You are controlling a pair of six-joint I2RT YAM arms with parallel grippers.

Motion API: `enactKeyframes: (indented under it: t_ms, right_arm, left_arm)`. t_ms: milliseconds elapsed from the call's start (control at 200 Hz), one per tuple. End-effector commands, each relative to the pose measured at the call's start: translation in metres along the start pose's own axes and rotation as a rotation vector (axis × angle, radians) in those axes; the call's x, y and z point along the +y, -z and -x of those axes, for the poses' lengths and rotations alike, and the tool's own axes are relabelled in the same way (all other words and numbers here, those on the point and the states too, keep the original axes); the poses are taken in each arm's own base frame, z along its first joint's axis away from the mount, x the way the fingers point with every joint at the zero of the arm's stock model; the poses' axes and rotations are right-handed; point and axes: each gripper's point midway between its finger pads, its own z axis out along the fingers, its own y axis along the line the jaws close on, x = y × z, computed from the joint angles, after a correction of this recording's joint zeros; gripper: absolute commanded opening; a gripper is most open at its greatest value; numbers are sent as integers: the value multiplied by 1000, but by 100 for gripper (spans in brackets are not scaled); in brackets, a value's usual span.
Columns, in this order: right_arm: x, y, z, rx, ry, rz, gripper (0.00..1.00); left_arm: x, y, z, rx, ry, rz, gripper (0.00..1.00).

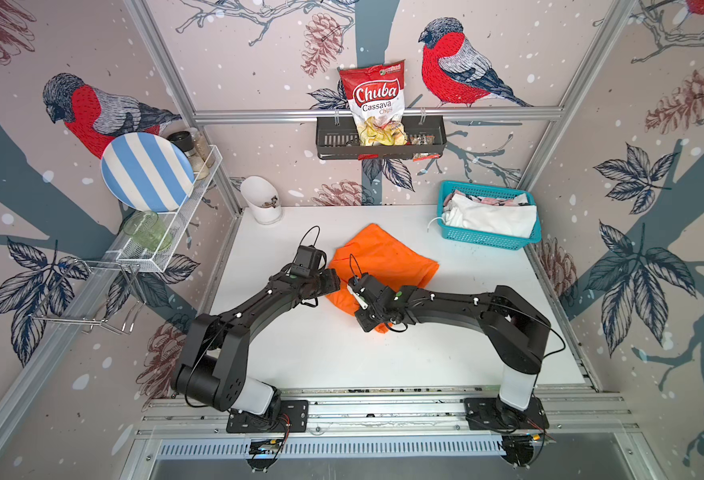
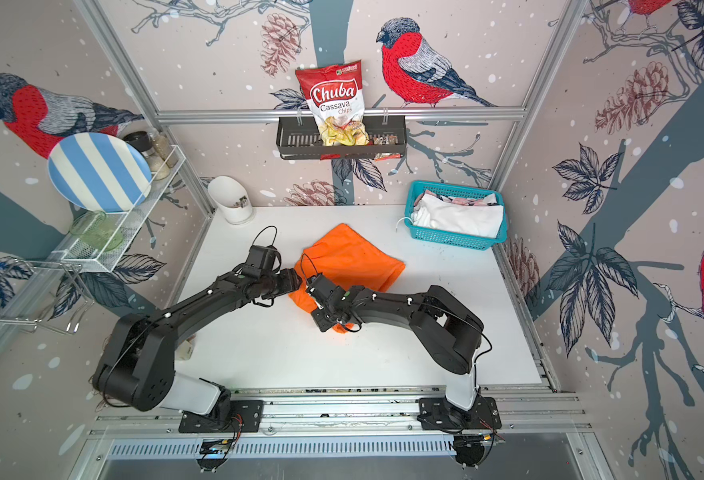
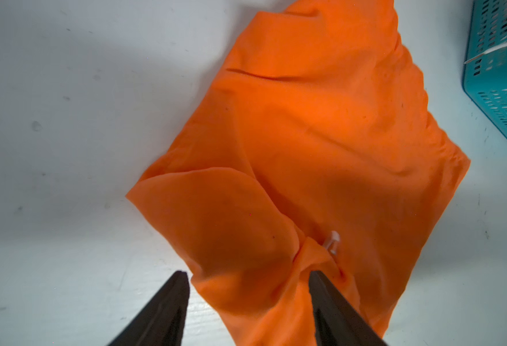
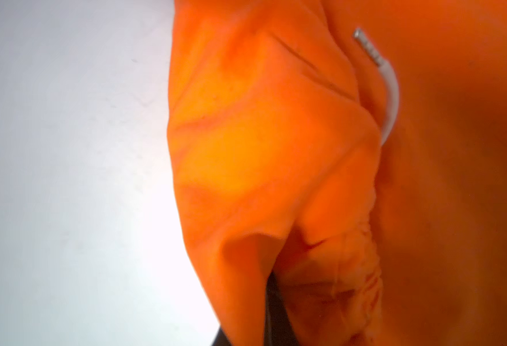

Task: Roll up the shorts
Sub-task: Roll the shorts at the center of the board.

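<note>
Orange shorts: we see them [image 1: 383, 257] lying crumpled on the white table [image 1: 300, 353], at the centre of both top views, with one corner pointing toward the upper edge of the frame.
Left fingers: in the left wrist view we find them [image 3: 165, 311] at the bottom of the frame, parted and released. They stand to either side of a loose edge of the orange cloth without pinching it.
Right fingers: clenched on a bunched fold of the orange shorts beside the gathered waist. In the right wrist view we make out only a dark sliver [image 4: 276, 314] at bottom centre, with cloth draped over it.
Drawstring: its white end [image 4: 391, 90] lies on the orange cloth, upper right in the right wrist view.
Basket: teal [image 1: 483, 243], on the table to the upper right of the orange shorts and apart from them.
White shorts: folded [image 1: 491, 218], lying on top inside the basket.
Patterned shorts: we glimpse pink and dark cloth [image 1: 504, 200] along the basket's upper side, behind the white shorts.
</note>
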Motion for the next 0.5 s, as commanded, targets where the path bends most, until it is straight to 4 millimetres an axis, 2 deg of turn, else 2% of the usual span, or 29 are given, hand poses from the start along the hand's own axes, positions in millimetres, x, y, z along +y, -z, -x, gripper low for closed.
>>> enactKeyframes:
  t_ms: [0,145,235,335,495]
  right_arm:
    - [58,15,1,34,-148,439,0]
    - [81,36,11,9,-263,733,0]
    - [81,50,16,-28,-329,850,0]
    - [54,51,16,-72,-457,898,0]
    - [-1,17,-5,-74,-661,815,0]
  left_arm:
    - [11,17,-5,4,-10,49,69]
    - [10,35,-10,-9,-1,35,70]
    - [9,40,-15,-3,3,16,71]
    - [10,40,-23,23,17,11,71]
    - [15,34,-36,59,53,15,71]
